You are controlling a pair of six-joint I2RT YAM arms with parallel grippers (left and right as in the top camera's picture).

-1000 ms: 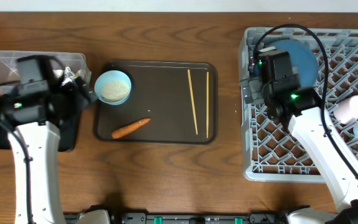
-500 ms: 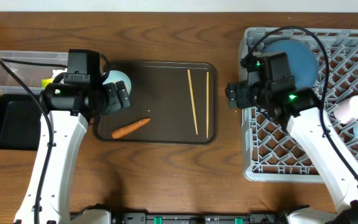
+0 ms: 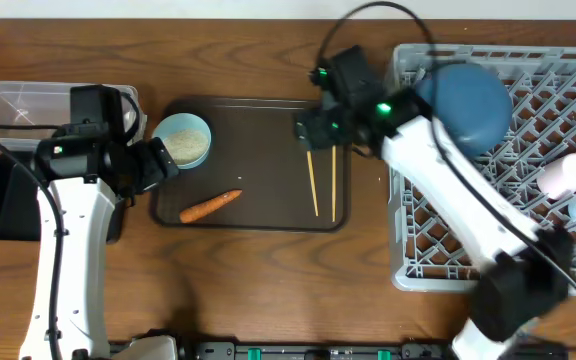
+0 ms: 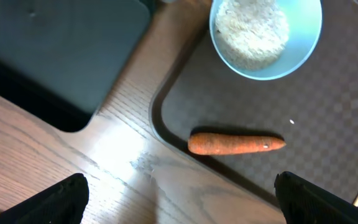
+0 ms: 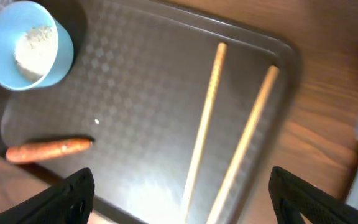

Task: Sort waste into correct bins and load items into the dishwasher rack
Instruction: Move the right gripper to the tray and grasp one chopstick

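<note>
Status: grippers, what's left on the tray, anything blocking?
Left gripper open, empty, by the carrot. Right gripper open, empty, over the chopsticks. Bowl of rice also on tray. Nothing blocking either pick.

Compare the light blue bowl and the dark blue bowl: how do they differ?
Size: the dark blue bowl is clearly larger than the light blue bowl.
Place: the dark blue bowl sits in the grey rack; the light blue bowl is on the brown tray, at its left end.
Contents: the light blue bowl stands upright with white rice inside; the dark blue bowl shows no contents.
Both are round and blue.
</note>
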